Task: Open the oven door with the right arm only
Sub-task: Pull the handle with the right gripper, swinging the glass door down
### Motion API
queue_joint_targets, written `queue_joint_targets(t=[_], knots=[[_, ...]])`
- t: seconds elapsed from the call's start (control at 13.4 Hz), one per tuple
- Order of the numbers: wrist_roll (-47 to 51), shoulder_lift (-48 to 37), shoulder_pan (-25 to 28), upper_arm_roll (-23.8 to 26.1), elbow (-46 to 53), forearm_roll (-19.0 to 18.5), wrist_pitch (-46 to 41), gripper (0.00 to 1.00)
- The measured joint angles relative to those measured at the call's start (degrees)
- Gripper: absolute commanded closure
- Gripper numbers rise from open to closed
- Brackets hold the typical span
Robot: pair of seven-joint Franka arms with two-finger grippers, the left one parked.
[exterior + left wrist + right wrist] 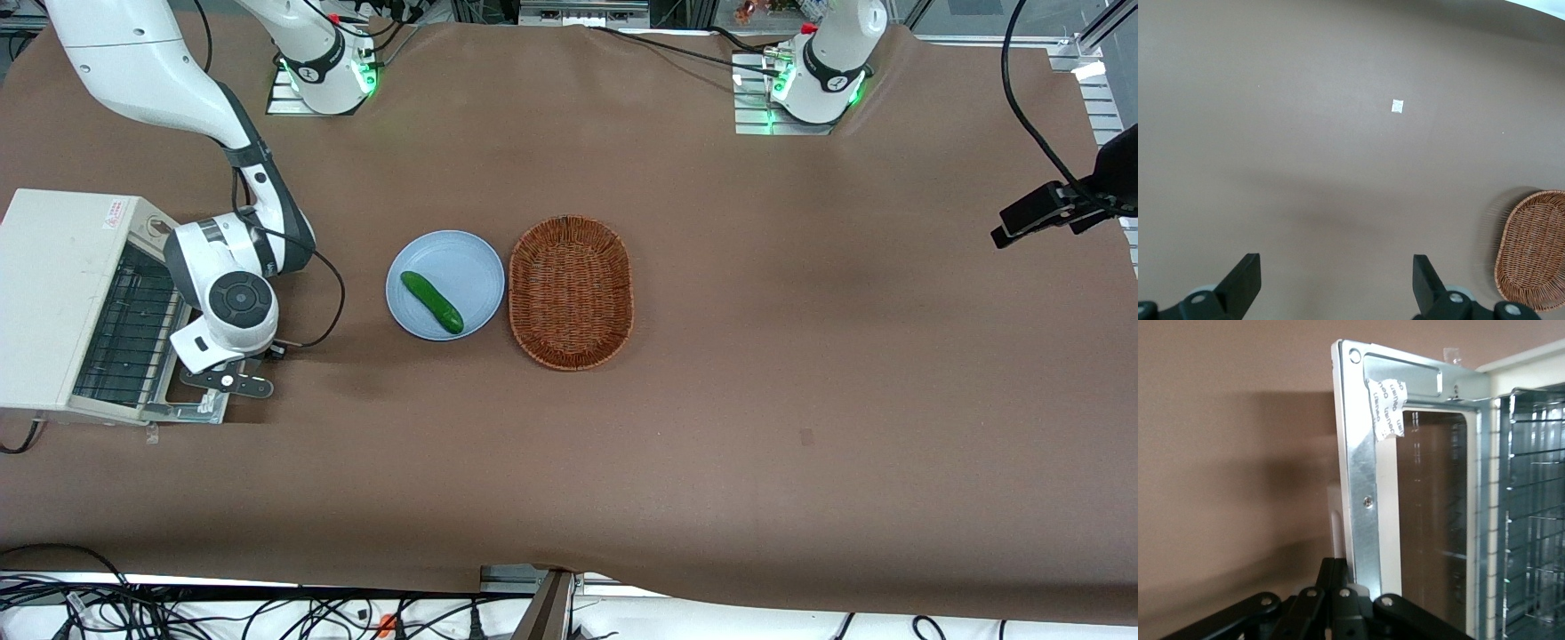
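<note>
The cream-white toaster oven (pixel 53 284) stands at the working arm's end of the table. Its oven door (pixel 200 407) is swung partly down, at a slant, and the wire rack (pixel 124 333) inside shows. In the right wrist view the door's silver frame (pixel 1361 467) and glass window (pixel 1431 520) fill the picture, with a torn sticker (pixel 1386 407) on the frame. The right arm (pixel 236 293) hangs over the door's outer edge. Its black gripper (pixel 233 382) (pixel 1338 565) is shut, fingers pressed together beside the frame's edge and the pale handle (pixel 1335 520), with nothing between them.
A blue plate (pixel 467 267) holding a cucumber (pixel 431 302) lies on the brown table near the oven. A wicker basket (pixel 570 292) (pixel 1535 250) sits beside the plate, toward the parked arm. A black cable (pixel 333 293) loops from the wrist.
</note>
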Motion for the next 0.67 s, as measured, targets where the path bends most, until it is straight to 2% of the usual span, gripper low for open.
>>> queue_joint_targets(t=[0.45,0.52,0.67], knots=[[-0.1,-0.1,0.3,3.8,2.2,13.7,-0.1,1.0],[-0.6,-0.3,0.3,4.4,4.1,15.3,-1.9,1.0],[-5.5,-1.3,0.3,4.8,11.2,18.9,-11.0,1.0]])
